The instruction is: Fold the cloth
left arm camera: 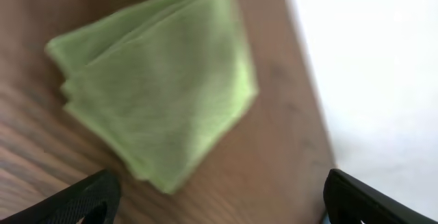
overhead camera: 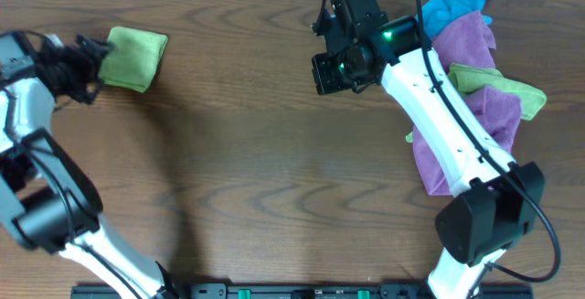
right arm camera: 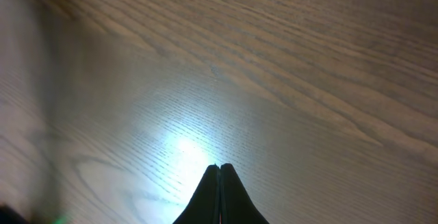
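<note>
Cloth [overhead camera: 137,57] lies folded small at the far left corner of the bench [overhead camera: 274,171], seemingly done. Left gripper [left arm camera: 219,193] beside it gapes wide, empty. Right gripper [right arm camera: 219,172] is pinched closed on nothing, idle.

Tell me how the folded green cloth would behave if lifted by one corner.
The cloth would probably droop limply; it lies soft and flat. Its stacked layers show loose at one edge, so they would likely fall open. It looks light and fuzzy, so a push might bunch it rather than slide.
</note>
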